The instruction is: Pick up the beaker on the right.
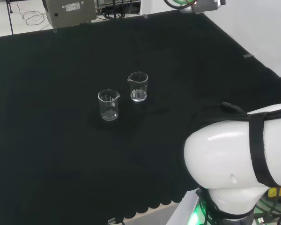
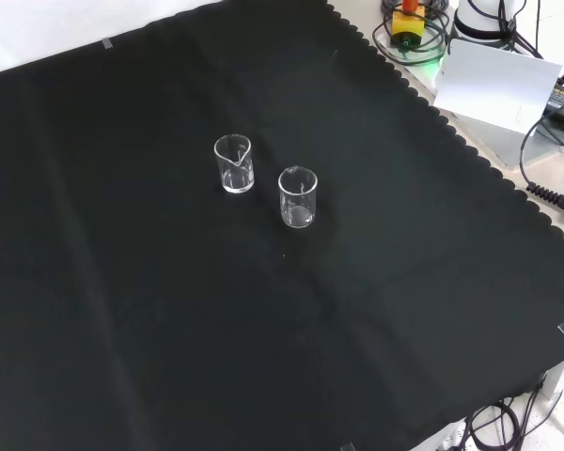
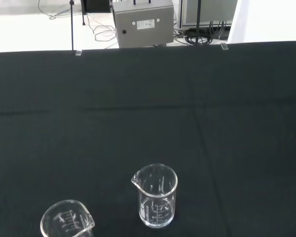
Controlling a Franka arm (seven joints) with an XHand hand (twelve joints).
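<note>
Two clear beakers, the right beaker [image 1: 138,87] and left beaker [image 1: 108,105], bear white graduation marks I can't read; my robot hand's state I cannot tell.

black cloth [image 1: 61,154] covers bench, scalloped edge at right of front view | second clear beaker [image 1: 108,105] upright, left of centre in head view | grey metal box [image 1: 69,12] upper left in head view | white panel [image 2: 496,86] upper right in front view
</note>
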